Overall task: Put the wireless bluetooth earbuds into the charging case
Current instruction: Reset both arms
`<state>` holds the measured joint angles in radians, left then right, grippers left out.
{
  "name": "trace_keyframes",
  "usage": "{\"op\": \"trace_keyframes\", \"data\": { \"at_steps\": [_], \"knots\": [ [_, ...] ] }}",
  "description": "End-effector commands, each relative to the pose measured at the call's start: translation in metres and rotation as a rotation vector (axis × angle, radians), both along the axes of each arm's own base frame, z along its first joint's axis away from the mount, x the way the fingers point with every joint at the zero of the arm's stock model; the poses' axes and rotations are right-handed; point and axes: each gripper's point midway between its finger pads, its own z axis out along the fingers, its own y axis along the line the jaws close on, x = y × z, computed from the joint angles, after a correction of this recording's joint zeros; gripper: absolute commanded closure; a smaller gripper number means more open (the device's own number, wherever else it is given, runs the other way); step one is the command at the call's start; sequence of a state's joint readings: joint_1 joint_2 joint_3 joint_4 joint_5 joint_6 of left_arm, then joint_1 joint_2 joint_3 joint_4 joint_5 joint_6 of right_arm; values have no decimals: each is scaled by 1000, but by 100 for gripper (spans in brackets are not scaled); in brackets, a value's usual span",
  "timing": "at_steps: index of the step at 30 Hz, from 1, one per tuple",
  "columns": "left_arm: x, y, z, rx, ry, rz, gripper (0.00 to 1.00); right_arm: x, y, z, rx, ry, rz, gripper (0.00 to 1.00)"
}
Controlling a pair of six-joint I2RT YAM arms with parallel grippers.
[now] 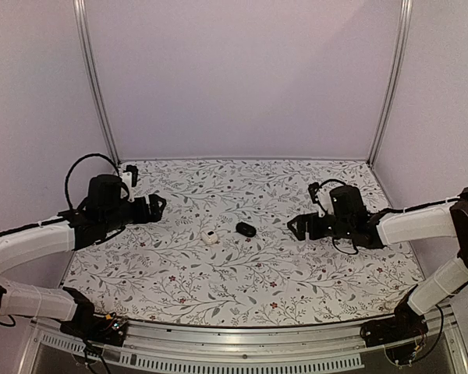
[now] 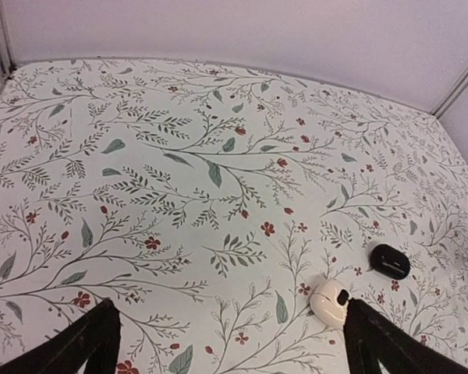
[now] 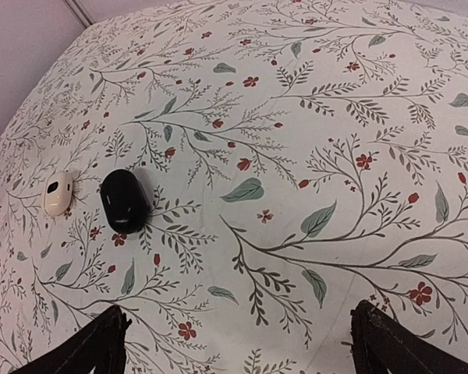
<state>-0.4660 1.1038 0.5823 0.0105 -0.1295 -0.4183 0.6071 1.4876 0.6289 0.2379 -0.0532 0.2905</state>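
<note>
left end effector [image 1: 157, 207] and right end effector [image 1: 298, 227] hover level, both spread apart, pointing inward.

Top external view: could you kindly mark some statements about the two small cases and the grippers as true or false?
1. The small cream-white rounded case lies left of the glossy black oval case. True.
2. The two cases touch. False: floral tablecloth shows between them.
3. One gripper holds the black oval case. False: the left gripper and the right gripper are both open and empty, away from the cases.
4. Both cases lie between the two grippers. True.
</note>
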Motion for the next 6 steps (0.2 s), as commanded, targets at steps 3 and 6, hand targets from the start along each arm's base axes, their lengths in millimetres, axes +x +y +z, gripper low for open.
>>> {"op": "trace_keyframes", "data": {
  "at_steps": [3, 6],
  "knots": [
    [14, 10, 4, -37, -40, 75, 0, 14, -5, 25, 103, -87, -77, 1],
    [16, 7, 4, -43, -38, 66, 0, 18, -8, 26, 88, -85, -85, 1]
  ]
}}
